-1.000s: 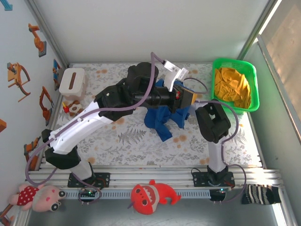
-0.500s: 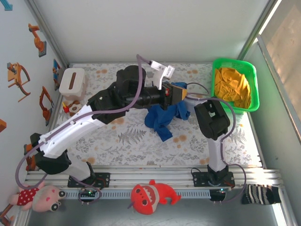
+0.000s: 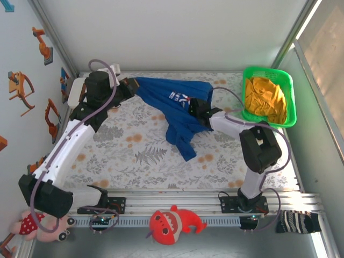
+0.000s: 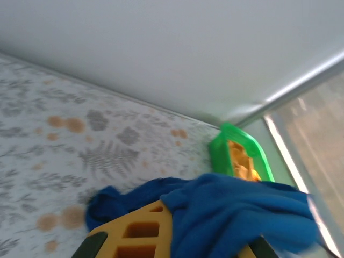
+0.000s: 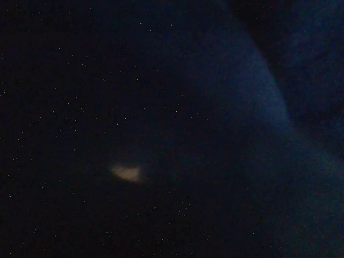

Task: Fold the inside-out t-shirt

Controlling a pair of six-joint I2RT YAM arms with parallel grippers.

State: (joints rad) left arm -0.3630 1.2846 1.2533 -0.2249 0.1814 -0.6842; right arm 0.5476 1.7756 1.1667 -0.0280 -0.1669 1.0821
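A: At the near rail a red plush toy (image 3: 173, 221) is seen lying between the two arm bases. What is found past it?
B: On the patterned table (image 3: 123, 156), the lowest tail of the inside-out t-shirt (image 3: 166, 99) is laid about mid-table as a crumpled blue fold. The rest of the shirt runs back toward the far side.
A: And the right gripper (image 3: 196, 107)?
B: It is buried in the shirt's right side, just beyond that tail. Its jaws are closed and blue fabric is pinched in them. The right wrist camera is covered by dark blue cloth.
A: Further back now, on the left.
B: The left gripper (image 3: 130, 84) is reached out toward the far left corner and is clamped tight on the shirt's edge. In the left wrist view, blue cloth is seen bunched over its yellow fingers (image 4: 137, 236).
A: So the shirt is stretched?
B: Yes, it is spread between the two grippers along the far side. White lettering is shown near the right one.
A: And far right?
B: A green basket (image 3: 289, 94) is set in the corner. An orange-yellow garment (image 3: 264, 97) is heaped inside it, apart from the shirt.
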